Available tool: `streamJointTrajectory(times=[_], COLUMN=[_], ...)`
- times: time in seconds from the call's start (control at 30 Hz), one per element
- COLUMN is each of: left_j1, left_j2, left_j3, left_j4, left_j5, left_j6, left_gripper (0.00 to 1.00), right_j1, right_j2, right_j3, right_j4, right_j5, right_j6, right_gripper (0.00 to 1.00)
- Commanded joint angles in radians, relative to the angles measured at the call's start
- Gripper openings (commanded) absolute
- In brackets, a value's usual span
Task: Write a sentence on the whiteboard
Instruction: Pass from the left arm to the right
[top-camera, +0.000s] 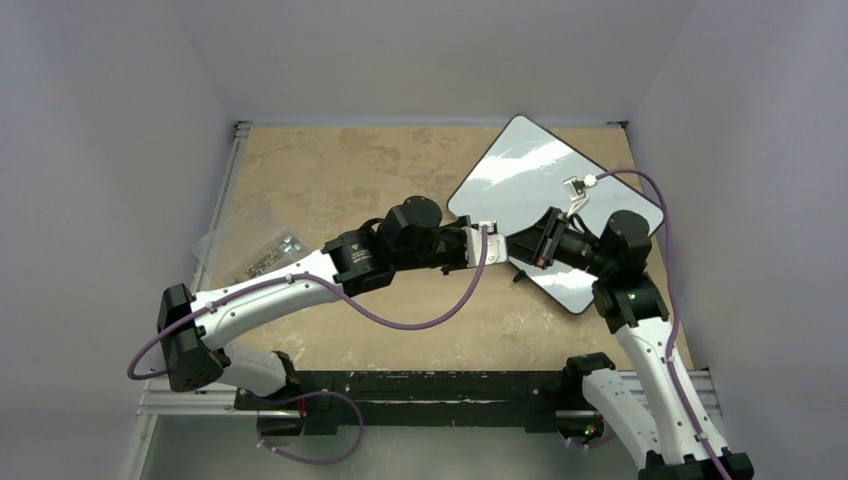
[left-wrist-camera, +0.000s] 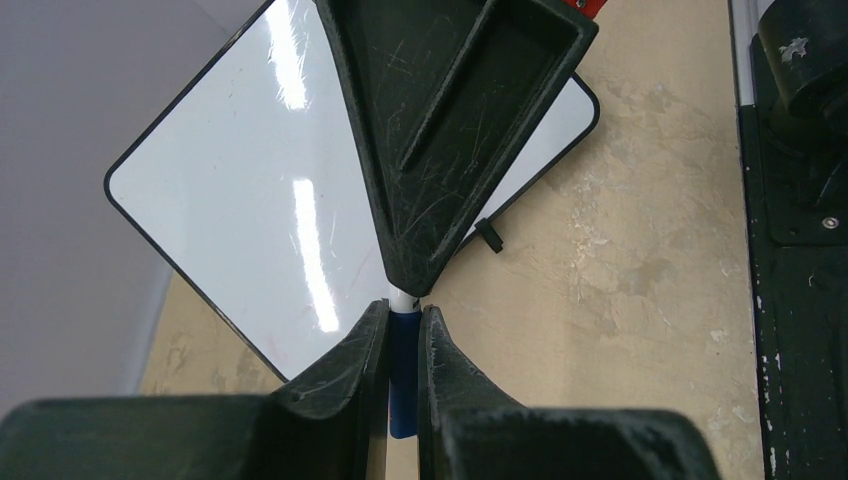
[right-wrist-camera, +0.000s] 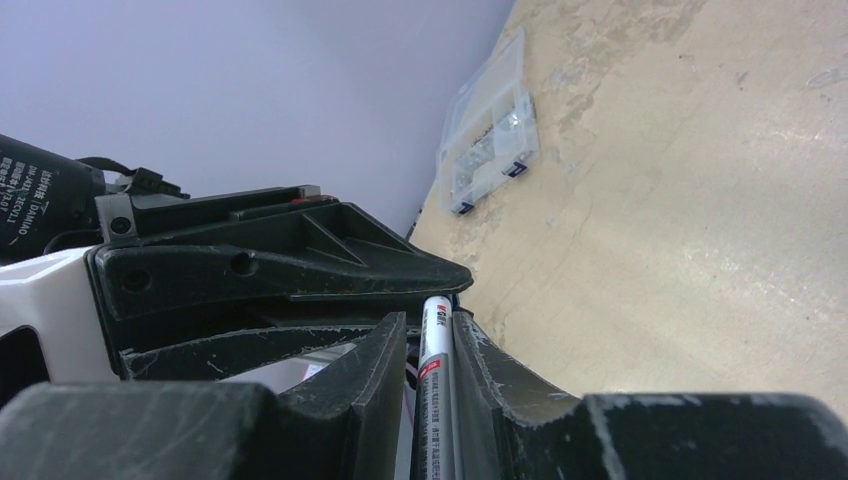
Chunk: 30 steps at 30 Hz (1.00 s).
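Left wrist view: left pincer (left-wrist-camera: 404, 312) was clamped together on the blue end of a marker (left-wrist-camera: 403, 375), probably its cap. The marker's white barrel ran straight out past the tips into the opposing fingers.

Right wrist view: right pincer (right-wrist-camera: 432, 325) was still part open around that barrel, a finger on either side, printed label facing up.

Top external view: the two pincers met tip to tip in one line, raised off the counter (top-camera: 330, 180).

Judgement: left pincer held one half of the marker and the right was about to close on the other, so that a straight pull apart would free the cap. The in-line pose suits that, and uncapping looked like the step in hand.

Whiteboard (top-camera: 540, 170) lay flat on the counter, turned cornerwise, just beyond and well beneath the meeting tips. The right pincer hung over its near edge. Its face was blank where visible, with only glare streaks, so I judged that writing had not begun. The board sat well below the right pincer, so the marker would have a long way down to it.

A small black bit (left-wrist-camera: 487, 235) lay just beside the board's rim, below the right pincer; I could not tell what it was.

A clear parts box (right-wrist-camera: 488, 130) stood well apart, far ahead of the right pincer, and had no part in this step.
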Motion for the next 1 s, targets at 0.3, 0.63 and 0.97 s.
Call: streamJointTrajectory(times=[0.3, 0.63, 0.97], left_j1=[-0.051, -0.076, -0.086], left_j2=[0.012, 0.018, 0.016], left_j3=[0.058, 0.062, 0.064], left_j4=[0.054, 0.040, 0.028], left_j5=[0.046, 0.023, 0.020], left_j6=[0.033, 0.055, 0.058], left_gripper=[0.00, 0.00, 0.00], right_j1=[0.006, 0.007, 0.007], right_j2=[-0.004, -0.004, -0.008], right_j3=[-0.037, -0.042, -0.054], right_j4=[0.058, 0.070, 0.063], right_j5=[-0.005, 0.011, 0.025], right_j6=[0.001, 0.007, -0.002], right_gripper=[0.21, 0.22, 0.00])
